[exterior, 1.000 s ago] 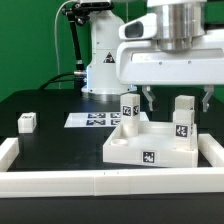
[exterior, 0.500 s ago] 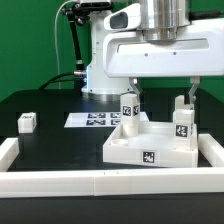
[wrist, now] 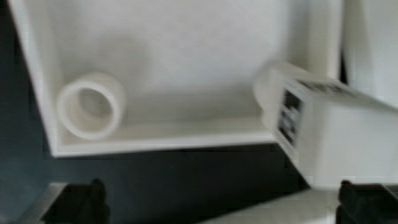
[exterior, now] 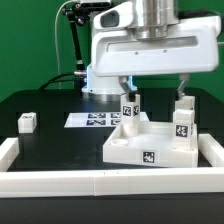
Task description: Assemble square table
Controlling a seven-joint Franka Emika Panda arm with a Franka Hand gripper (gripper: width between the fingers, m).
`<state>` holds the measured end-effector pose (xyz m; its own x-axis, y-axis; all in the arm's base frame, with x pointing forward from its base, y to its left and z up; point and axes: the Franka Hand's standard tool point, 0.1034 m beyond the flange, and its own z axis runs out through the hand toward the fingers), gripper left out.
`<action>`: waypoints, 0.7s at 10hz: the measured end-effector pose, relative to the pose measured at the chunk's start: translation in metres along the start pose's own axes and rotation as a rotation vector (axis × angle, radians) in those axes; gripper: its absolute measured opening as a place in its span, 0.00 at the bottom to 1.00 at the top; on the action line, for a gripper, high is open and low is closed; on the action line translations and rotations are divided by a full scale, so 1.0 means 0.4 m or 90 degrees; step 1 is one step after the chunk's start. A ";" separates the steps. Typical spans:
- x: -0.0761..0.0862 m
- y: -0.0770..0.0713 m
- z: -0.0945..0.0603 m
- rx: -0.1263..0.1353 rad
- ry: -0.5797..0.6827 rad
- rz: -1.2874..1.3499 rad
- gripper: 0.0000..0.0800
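The white square table top (exterior: 125, 148) lies at the exterior view's right, with three white tagged legs standing on it: one at the back left (exterior: 127, 109), one at the back right (exterior: 184, 103), one at the front right (exterior: 181, 128). A fourth small tagged block leg (exterior: 26, 122) lies apart on the black table at the left. My gripper (exterior: 153, 90) hangs open and empty above the top, its fingers spread near the top's front edge. In the wrist view the top (wrist: 178, 60), a round corner socket (wrist: 89, 105) and one leg (wrist: 329, 125) show beyond my gripper (wrist: 226, 205).
The marker board (exterior: 95, 119) lies flat behind the table top. A long low white border rail (exterior: 100, 181) runs along the front and up both sides. The robot base (exterior: 100, 60) and a cable stand at the back.
My gripper has moved toward the exterior view's left over the table top and stayed open. The legs and the top have not moved.
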<state>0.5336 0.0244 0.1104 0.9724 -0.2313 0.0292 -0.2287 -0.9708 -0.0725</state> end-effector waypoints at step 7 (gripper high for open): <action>0.015 0.187 0.013 -0.008 0.002 -0.063 0.81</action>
<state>0.5224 -0.0494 0.1000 0.9902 -0.1340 0.0390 -0.1317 -0.9896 -0.0570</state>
